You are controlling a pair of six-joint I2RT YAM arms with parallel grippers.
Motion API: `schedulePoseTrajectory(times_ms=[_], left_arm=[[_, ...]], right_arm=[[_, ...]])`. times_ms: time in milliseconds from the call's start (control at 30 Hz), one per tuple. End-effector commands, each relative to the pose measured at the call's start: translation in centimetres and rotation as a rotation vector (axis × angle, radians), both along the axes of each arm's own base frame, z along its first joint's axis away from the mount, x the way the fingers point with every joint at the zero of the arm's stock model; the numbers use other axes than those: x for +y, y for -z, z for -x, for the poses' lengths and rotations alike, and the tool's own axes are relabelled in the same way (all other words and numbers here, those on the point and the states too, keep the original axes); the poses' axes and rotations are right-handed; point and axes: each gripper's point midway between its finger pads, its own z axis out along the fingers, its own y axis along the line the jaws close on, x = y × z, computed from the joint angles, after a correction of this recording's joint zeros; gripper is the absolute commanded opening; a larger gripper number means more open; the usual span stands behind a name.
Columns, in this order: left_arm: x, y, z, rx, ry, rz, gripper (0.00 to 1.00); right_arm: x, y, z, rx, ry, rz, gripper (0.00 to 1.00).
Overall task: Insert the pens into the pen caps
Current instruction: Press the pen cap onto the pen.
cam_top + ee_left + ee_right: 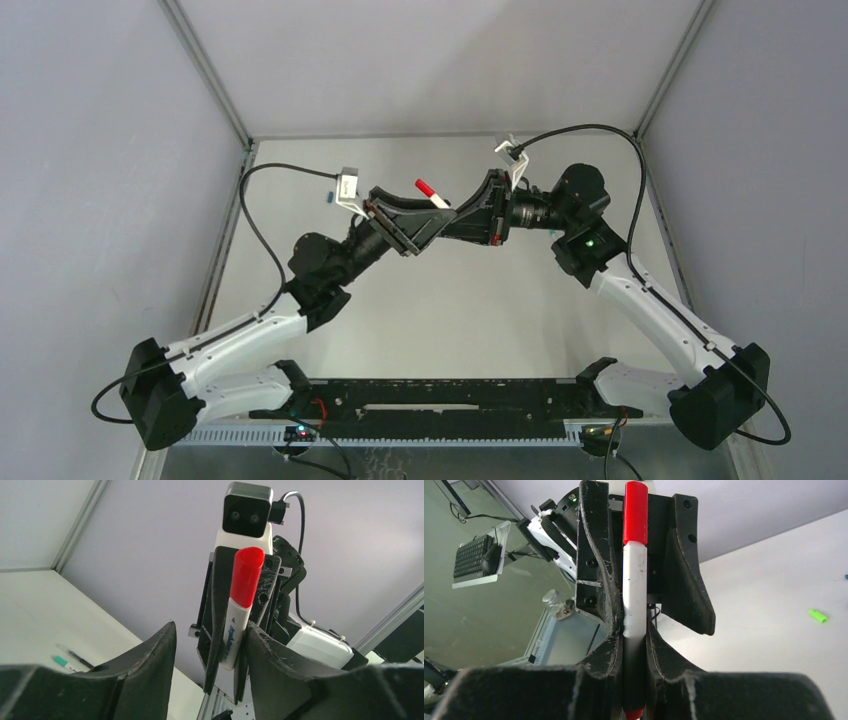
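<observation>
Plastic, smooth: white-barrelled pen (634,585) with glossy red cap (635,512), pinched by scuffed black right gripper (634,655); left gripper (210,630) faces it mid-air, jaws wide, maybe touching.

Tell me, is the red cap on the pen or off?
On. The red cap sits snug over the end of the white pen, no gap showing, while the right hand grips the barrel.

Both arms reach inward, tips meeting; left gripper (210,630) stands parted, right gripper (634,642) clamped
</observation>
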Motion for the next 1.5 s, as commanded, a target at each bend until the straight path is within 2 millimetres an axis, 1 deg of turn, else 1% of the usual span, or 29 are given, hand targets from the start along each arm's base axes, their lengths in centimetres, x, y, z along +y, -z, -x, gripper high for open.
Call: schedulePoseTrajectory(times_ms=[0,67,167,500,800,933,1067,1100,1200,1333,1467], left_arm=[[0.3,1.7,1.6,-0.061,0.037,-0.035,0.6],[0.7,1.4,1.9,-0.089,0.03,-0.022,0.62],[0.9,0.8,2.1,-0.119,0.029,-0.007,0.62],[0.4,-1.3,2.8,-0.16,0.084,0.069,0.61],[1.1,-2.4,2.3,-0.171,0.035,0.104,0.59],[1.3,-2.7,2.2,-0.177,0.021,0.111,0.54],[0.8,-2.7,2.3,-0.178,0.041,0.106,0.44],[0.8,-2.8,2.3,-0.177,0.045,0.105,0.38],[0.6,-2.7,2.2,-0.173,0.054,0.103,0.32],[0.2,-2.6,2.3,-0.169,0.068,0.1,0.32],[0.4,-2.7,2.2,-0.165,0.061,0.103,0.36]], right_arm=[[-0.6,-2.4,0.7,-0.082,0.015,-0.073,0.0],[-0.7,-2.2,0.8,-0.081,0.014,-0.074,0.0],[-0.7,-2.0,1.0,-0.083,0.01,-0.075,0.0],[-0.8,-0.7,1.1,-0.076,0.005,-0.057,0.0],[-0.9,-0.2,1.4,-0.068,-0.003,-0.047,0.0],[-0.9,0.0,1.4,-0.064,-0.007,-0.043,0.0],[-0.8,0.1,1.5,-0.061,-0.012,-0.042,0.0],[-0.8,0.2,1.5,-0.061,-0.014,-0.04,0.0],[-0.7,0.4,1.6,-0.056,-0.019,-0.033,0.0],[-0.7,0.6,1.8,-0.06,-0.031,-0.025,0.0],[-0.6,0.8,1.8,-0.06,-0.035,-0.019,0.0]])
